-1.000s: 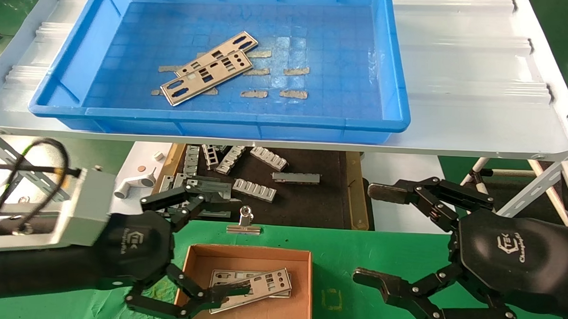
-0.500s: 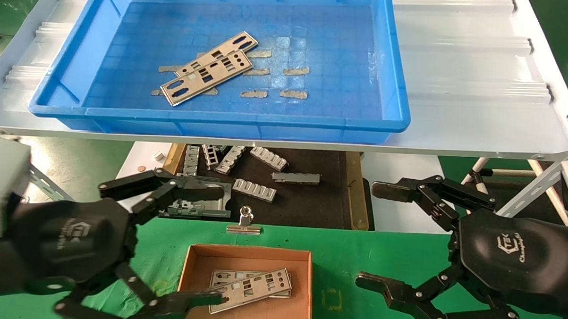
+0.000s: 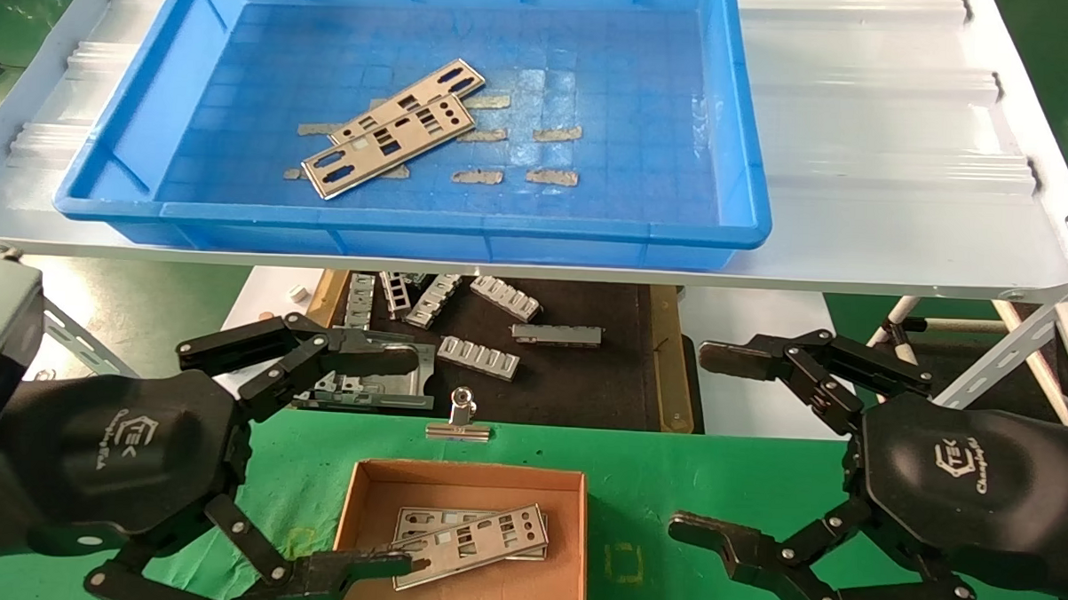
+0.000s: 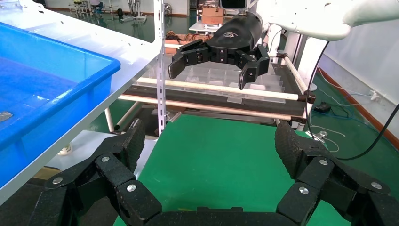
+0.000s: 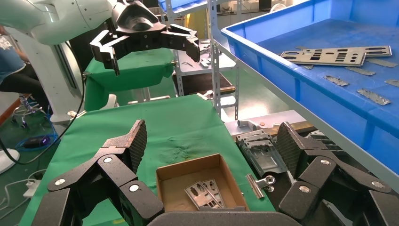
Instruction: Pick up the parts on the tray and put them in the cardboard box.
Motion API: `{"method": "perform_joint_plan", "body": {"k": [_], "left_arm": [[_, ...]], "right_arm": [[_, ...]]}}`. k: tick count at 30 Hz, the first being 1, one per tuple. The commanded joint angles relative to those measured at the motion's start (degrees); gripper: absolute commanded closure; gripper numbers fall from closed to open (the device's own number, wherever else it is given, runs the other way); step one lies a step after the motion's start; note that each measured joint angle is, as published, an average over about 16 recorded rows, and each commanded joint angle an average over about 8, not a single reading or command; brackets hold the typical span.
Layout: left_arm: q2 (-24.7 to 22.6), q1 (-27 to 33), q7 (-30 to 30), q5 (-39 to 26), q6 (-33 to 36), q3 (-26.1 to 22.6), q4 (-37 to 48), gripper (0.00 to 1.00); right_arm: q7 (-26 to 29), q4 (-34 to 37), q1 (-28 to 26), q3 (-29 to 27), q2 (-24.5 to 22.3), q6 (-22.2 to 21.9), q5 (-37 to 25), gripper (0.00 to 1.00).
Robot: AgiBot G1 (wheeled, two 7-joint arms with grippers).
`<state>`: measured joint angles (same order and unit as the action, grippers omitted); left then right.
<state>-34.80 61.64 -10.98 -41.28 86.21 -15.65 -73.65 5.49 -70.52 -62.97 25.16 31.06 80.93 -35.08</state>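
Note:
Two silver plates [image 3: 393, 128] lie overlapped in the blue tray [image 3: 412, 220] on the upper shelf; they also show in the right wrist view [image 5: 336, 55]. Two more plates [image 3: 472, 538] lie in the cardboard box [image 3: 466, 477] on the green table, also seen in the right wrist view [image 5: 204, 194]. My left gripper [image 3: 401, 462] is open and empty at the box's left edge, its lower finger beside the plates in the box. My right gripper [image 3: 698, 439] is open and empty to the right of the box.
A white corrugated shelf [image 3: 858, 169] carries the tray, with tan tape strips [image 3: 552, 176] on its floor. Below it, a dark mat [image 3: 584, 382] holds ribbed grey brackets [image 3: 479, 356]. A metal binder clip [image 3: 459, 422] lies just behind the box.
My left gripper has drawn back to the left, away from the plates in the box, and stays open. The right arm has barely moved.

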Motion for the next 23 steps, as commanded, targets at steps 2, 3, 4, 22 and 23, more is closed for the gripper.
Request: {"method": "perform_joint_plan", "body": {"k": [2, 3, 4, 22, 23], "left_arm": [[-0.1, 0.0, 0.1, -0.2, -0.1, -0.1, 0.0, 0.00], [-0.1, 0.0, 0.1, -0.2, -0.2, -0.1, 0.0, 0.00], [-0.1, 0.0, 0.1, -0.2, -0.2, -0.2, 0.0, 0.00], [-0.2, -0.1, 0.2, -0.5, -0.5, -0.3, 0.1, 0.00], [-0.2, -0.1, 0.2, -0.5, -0.5, -0.3, 0.1, 0.00]], "right_arm": [[0.0, 0.0, 0.0, 0.0, 0.0, 0.0, 0.0, 0.00], [0.0, 0.0, 0.0, 0.0, 0.0, 0.0, 0.0, 0.00], [0.0, 0.0, 0.0, 0.0, 0.0, 0.0, 0.0, 0.00], [0.0, 0.0, 0.0, 0.0, 0.0, 0.0, 0.0, 0.00], [0.0, 0.0, 0.0, 0.0, 0.0, 0.0, 0.0, 0.00]]}}
